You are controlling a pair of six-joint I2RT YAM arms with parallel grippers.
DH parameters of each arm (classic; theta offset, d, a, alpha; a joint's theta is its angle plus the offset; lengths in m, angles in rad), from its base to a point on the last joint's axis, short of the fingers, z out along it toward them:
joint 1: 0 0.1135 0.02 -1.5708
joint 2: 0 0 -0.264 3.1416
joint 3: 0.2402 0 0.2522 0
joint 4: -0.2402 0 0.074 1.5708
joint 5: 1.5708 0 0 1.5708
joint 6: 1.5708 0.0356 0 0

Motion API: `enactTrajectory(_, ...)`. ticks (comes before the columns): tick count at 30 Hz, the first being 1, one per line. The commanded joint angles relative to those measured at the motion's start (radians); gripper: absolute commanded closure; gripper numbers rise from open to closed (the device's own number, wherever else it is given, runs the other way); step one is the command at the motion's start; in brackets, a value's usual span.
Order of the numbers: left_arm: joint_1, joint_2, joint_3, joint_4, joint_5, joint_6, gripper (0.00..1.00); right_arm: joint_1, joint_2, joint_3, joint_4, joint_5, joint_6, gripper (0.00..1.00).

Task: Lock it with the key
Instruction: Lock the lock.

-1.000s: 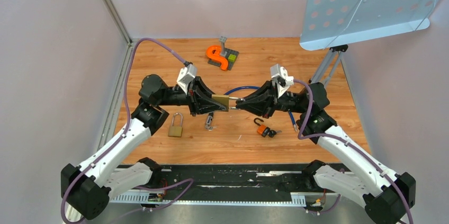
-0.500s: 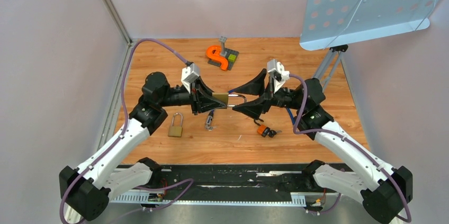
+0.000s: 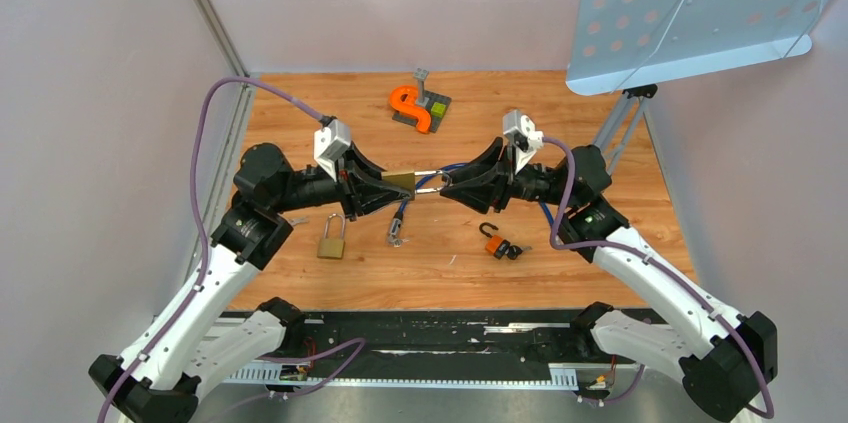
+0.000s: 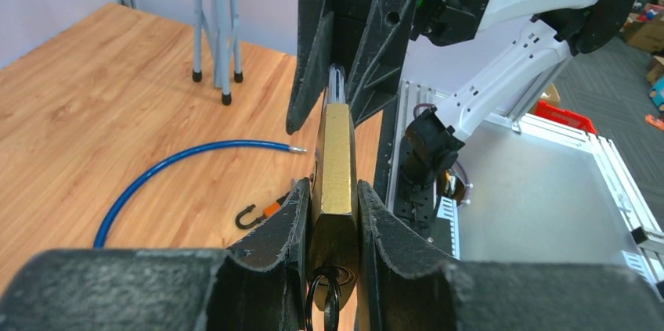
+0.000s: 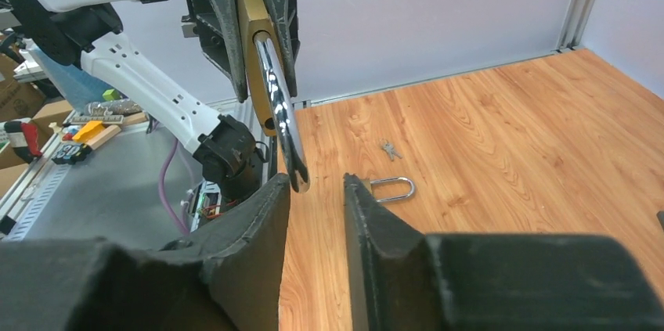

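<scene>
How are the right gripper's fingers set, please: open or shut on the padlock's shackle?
Open. The right gripper shows a clear gap between its fingers in the wrist view; the shackle is not clamped.

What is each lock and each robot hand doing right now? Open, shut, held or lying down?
Left gripper: shut on the held brass padlock's body.
Held brass padlock: up in the air, keys hanging from it; cannot tell if its shackle is latched.
Right gripper: open, at the shackle's tip.
Second brass padlock: lying flat, shackle shut.
Orange padlock: lying down, shackle open.
Blue cable: lying loose, one end free.
</scene>
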Motion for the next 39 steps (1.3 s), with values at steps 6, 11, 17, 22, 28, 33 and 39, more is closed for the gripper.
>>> enactTrajectory(6,0.001,0.013,0.050,0.025,0.046,0.007,1.00,-0.004,0.001,0.017,0.087,-0.129,0.031,0.57)
enactTrajectory(11,0.001,0.018,0.040,0.043,0.048,0.007,1.00,-0.004,0.017,0.027,0.082,-0.136,0.044,0.99)
enactTrajectory(17,0.001,0.019,0.013,0.094,0.059,-0.004,1.00,0.000,0.055,0.027,0.122,-0.169,0.094,1.00)
enactTrajectory(22,0.001,0.045,-0.031,0.191,0.115,-0.071,1.00,0.040,0.082,0.029,0.162,-0.138,0.115,1.00)
enactTrajectory(28,0.000,0.066,-0.077,0.234,0.124,-0.105,1.00,0.095,0.119,0.036,0.212,-0.120,0.151,1.00)
enactTrajectory(33,-0.006,0.083,-0.111,0.311,0.132,-0.148,1.00,0.142,0.162,0.049,0.233,-0.102,0.155,1.00)
enactTrajectory(39,-0.019,0.129,-0.111,0.315,0.108,-0.143,1.00,0.206,0.217,0.072,0.240,-0.118,0.144,1.00)
